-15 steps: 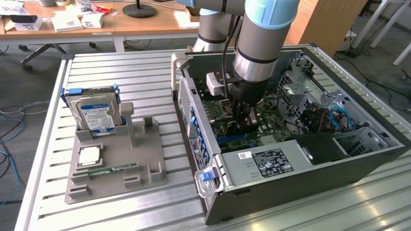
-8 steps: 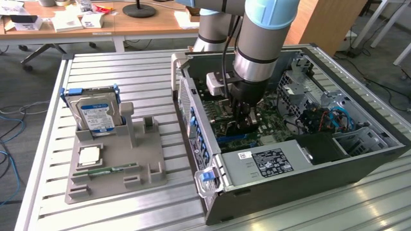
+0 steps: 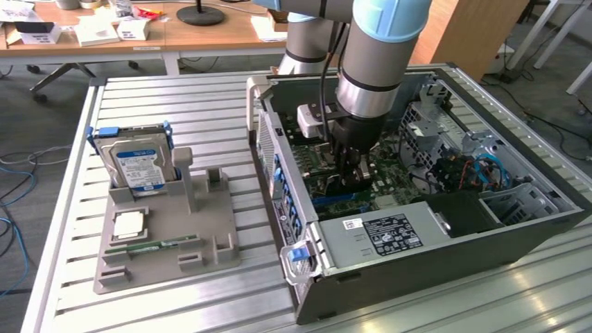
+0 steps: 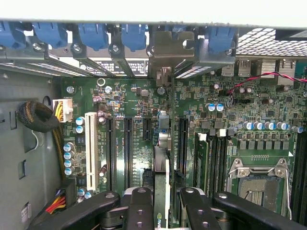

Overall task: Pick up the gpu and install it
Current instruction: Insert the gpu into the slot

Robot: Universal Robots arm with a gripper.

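Note:
The gpu (image 4: 162, 160) stands edge-on over the motherboard (image 4: 230, 110), between the long black expansion slots, and its silver end bracket (image 4: 165, 50) sits against the rear slot openings of the case. My gripper (image 4: 165, 211) is shut on the card's upper edge, one black finger on each side. In the exterior view the gripper (image 3: 350, 179) reaches straight down into the open computer case (image 3: 434, 274), close to the board. From there the arm and fingers hide most of the card.
A grey parts holder (image 3: 218, 253) on the slatted table holds a silver hard drive (image 3: 138, 166), a processor (image 3: 129, 223) and a green memory stick (image 3: 157, 245). Inside the case are the power supply (image 3: 389, 232), drive cages and blue cables (image 3: 481, 170). Blue slot latches (image 4: 91, 33) line the rear wall.

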